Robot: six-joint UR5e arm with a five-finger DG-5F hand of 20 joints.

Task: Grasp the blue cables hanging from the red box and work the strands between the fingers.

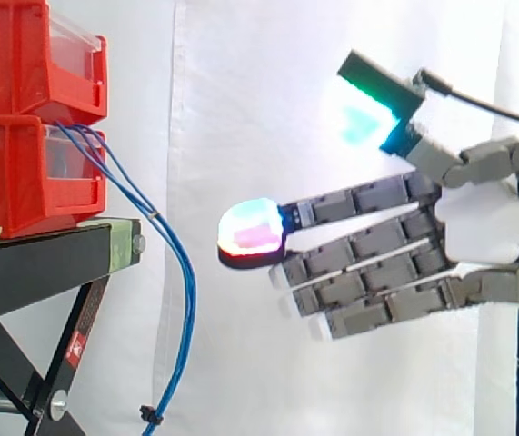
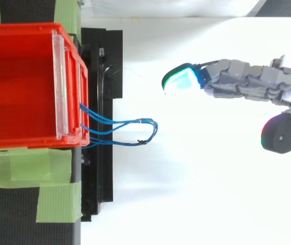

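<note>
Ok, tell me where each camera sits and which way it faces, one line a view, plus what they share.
Side view: beside the work at about its height, looking level across at the red bins on the black stand before the white curtain; the hand reaches in from the right, fingers straight.
Top view: above the work, looking down into the top bin; the hand comes in from the right edge.
Shared: the hand, the red bins and the blue cables hanging from them, with the hand apart from the cables.

A black stand (image 1: 32, 268) sits well ahead of my hand (image 1: 477, 218) and lower, with strips of green tape (image 2: 33, 166) across its top. A white curtain (image 1: 268, 109) hangs behind my hand.
</note>
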